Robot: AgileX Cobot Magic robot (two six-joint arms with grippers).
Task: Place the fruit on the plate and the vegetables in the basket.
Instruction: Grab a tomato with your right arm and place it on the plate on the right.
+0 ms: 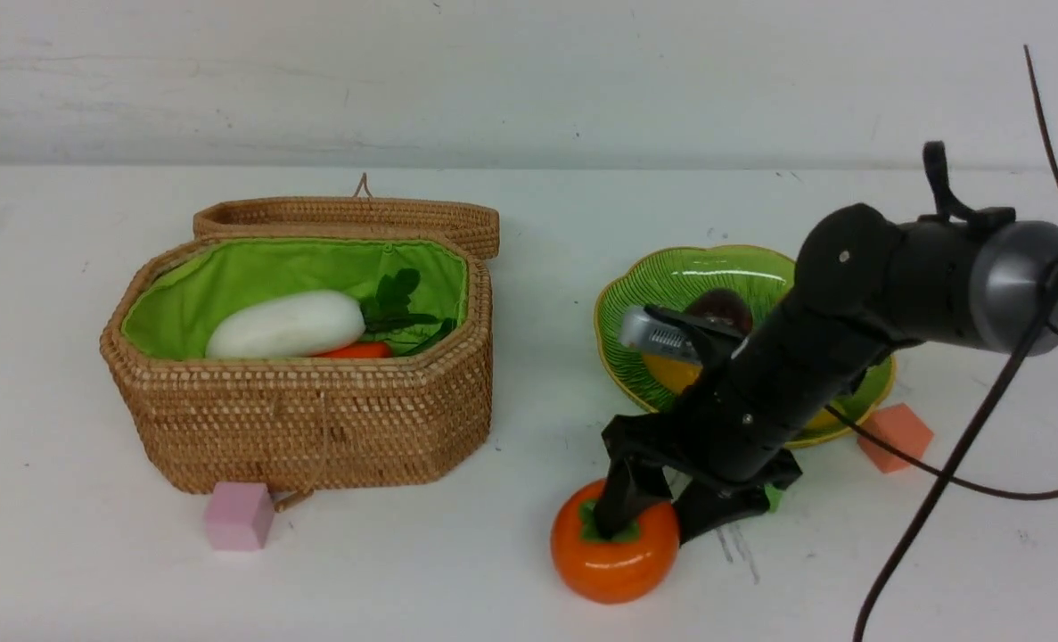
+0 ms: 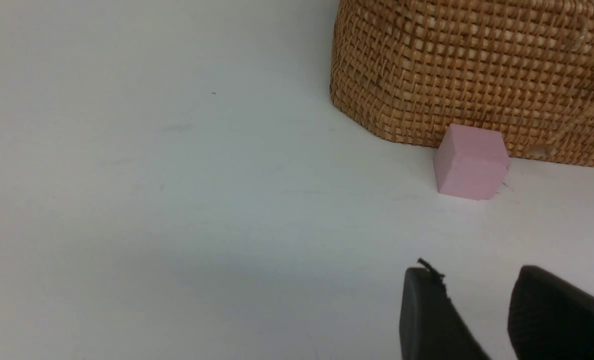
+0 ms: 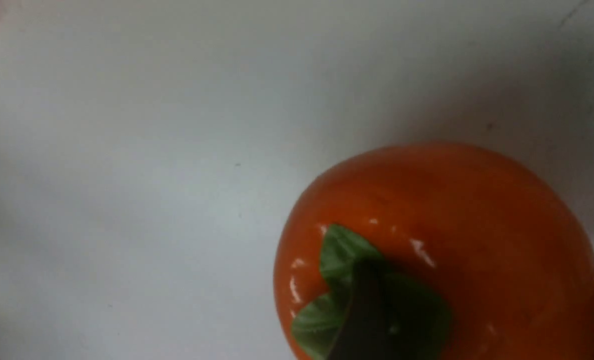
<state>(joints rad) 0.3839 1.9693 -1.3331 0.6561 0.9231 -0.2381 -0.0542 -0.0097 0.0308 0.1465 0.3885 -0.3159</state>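
Right gripper (image 1: pixel 652 517) down on the persimmon (image 1: pixel 615 555); no readable writing anywhere.

You have a scuffed white table (image 1: pixel 529 580) against a pale wall. One right finger presses on the persimmon's green leaf cap, the other sits beside its flank, jaws spread around the fruit near the green plate (image 1: pixel 671 285), which holds a dark round fruit (image 1: pixel 720 310). The white radish (image 1: pixel 286 325) and a red-orange carrot (image 1: pixel 356 350) lie in the wicker basket (image 1: pixel 315 419). Your left gripper (image 2: pixel 477 315) hangs narrowly parted, empty, near a pink cube (image 2: pixel 471 161).
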